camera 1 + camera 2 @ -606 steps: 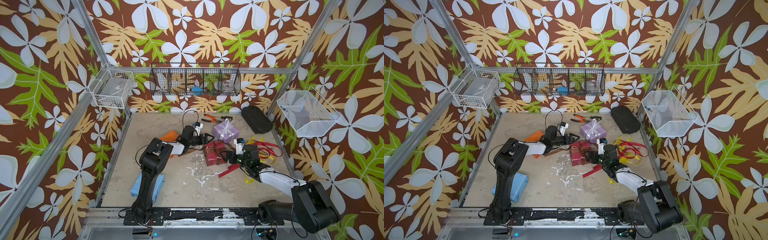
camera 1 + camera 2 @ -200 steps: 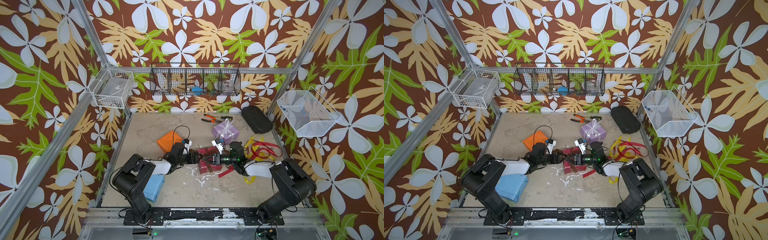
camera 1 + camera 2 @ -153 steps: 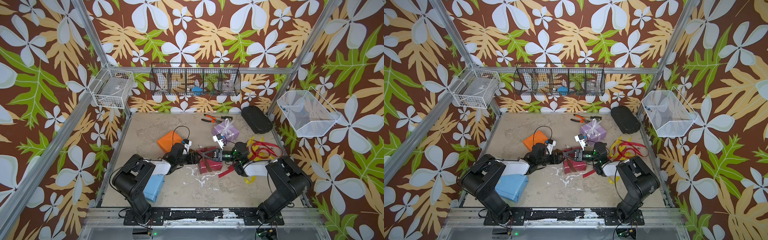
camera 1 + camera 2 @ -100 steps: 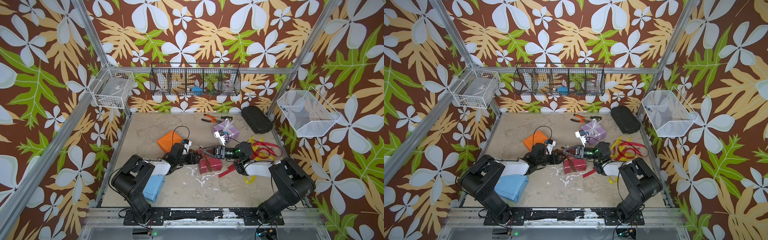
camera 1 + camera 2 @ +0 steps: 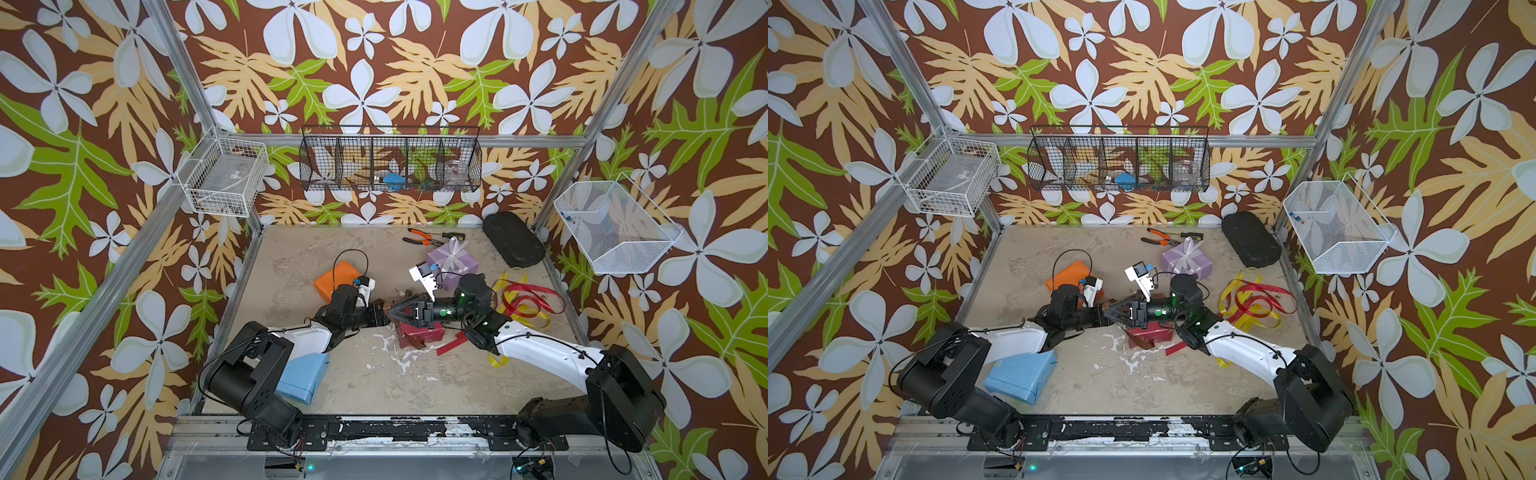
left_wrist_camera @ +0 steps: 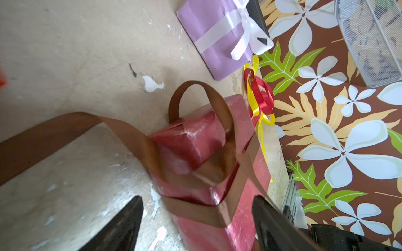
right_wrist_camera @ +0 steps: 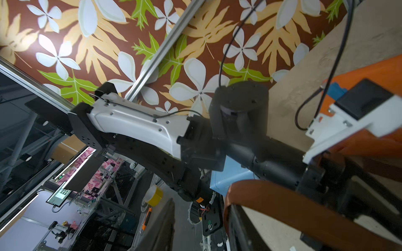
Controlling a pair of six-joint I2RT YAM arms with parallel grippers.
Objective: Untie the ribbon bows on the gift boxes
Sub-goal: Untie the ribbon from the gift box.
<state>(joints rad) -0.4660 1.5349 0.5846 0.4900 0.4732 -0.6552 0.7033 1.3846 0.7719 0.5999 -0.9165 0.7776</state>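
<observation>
Swung together since earlier, my left end effector stood apart and my right end effector apart too, brown ribbon hooked on its finger, loosening off the dark red box below.

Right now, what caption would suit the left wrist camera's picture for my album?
Left gripper open before the dark red gift box, its brown ribbon hanging loose; white-bowed lilac box beyond.

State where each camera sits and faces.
Top views: high in front, looking down on table, left arm and right arm.
Left wrist: on left arm, faces the dark red box and brown ribbon; open jaws show.
Right wrist: on right arm, faces the left arm; own jaws show.
Both wrist views share the brown ribbon.
</observation>
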